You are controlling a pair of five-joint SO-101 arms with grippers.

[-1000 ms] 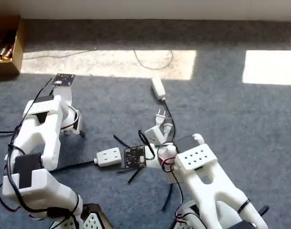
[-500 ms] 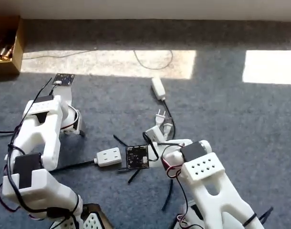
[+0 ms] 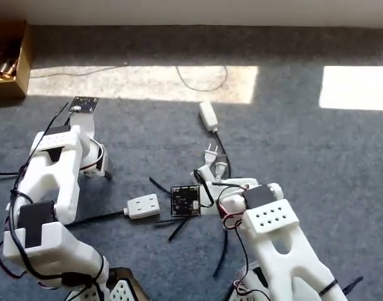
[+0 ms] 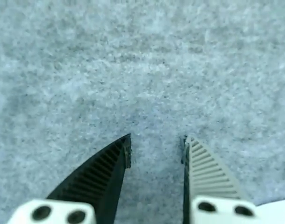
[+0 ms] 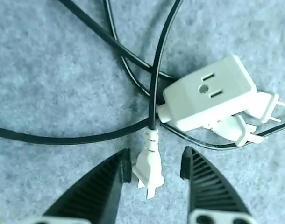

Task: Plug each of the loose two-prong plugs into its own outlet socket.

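The right pincer (image 5: pixel 155 163) has shifted, spread astride a loose plug (image 5: pixel 147 173), probably ready to grasp; left pincer (image 4: pixel 156 149) hangs spread.

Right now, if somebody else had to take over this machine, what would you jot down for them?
Left gripper: open over bare carpet, holding nothing.
Right gripper: open, one finger on each side of a white plug lying on the carpet, not yet gripped.
Socket block lies just beyond that plug, with two more plugs beside it. A second socket block lies between the arms.
Done: no plug seen in a socket.
Left: plug in every one.
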